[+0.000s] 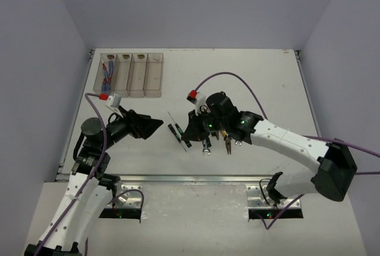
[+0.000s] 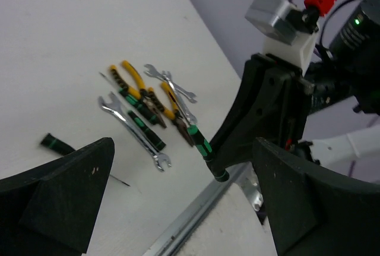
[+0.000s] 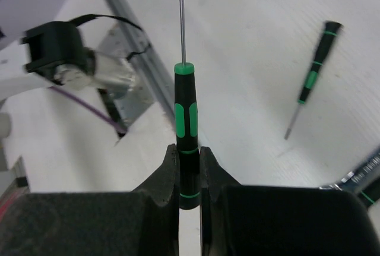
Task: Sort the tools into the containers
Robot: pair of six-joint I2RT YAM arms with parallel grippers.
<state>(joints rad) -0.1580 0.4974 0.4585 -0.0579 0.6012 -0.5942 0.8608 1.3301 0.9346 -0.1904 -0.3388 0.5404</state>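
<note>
From overhead you could see the row of bins (image 1: 132, 75) at the far left of the counter (image 1: 255, 78), well apart from the right arm. Neither wrist camera showed it. The leftmost bin held blue-handled screwdrivers (image 1: 106, 78) with red collars. I could not tell what lay in the other three.

Your right wrist camera gave the grip plainly. The right fingers (image 3: 171, 176) were clenched on the butt of a green-black screwdriver (image 3: 184, 104), and its thin shaft pointed straight away from them. A second green-black screwdriver (image 3: 313, 66) lay alone on the counter off to one side.

Only your left wrist camera showed the remaining heap clearly. Yellow-handled pliers (image 2: 133, 79) and silver wrenches (image 2: 173, 87) lay touching and crossing one another, just beside the right arm. Your left fingers (image 2: 65, 196) stood released, spread wide and grasping nothing.

Any lettering on the tools was too small to read.
</note>
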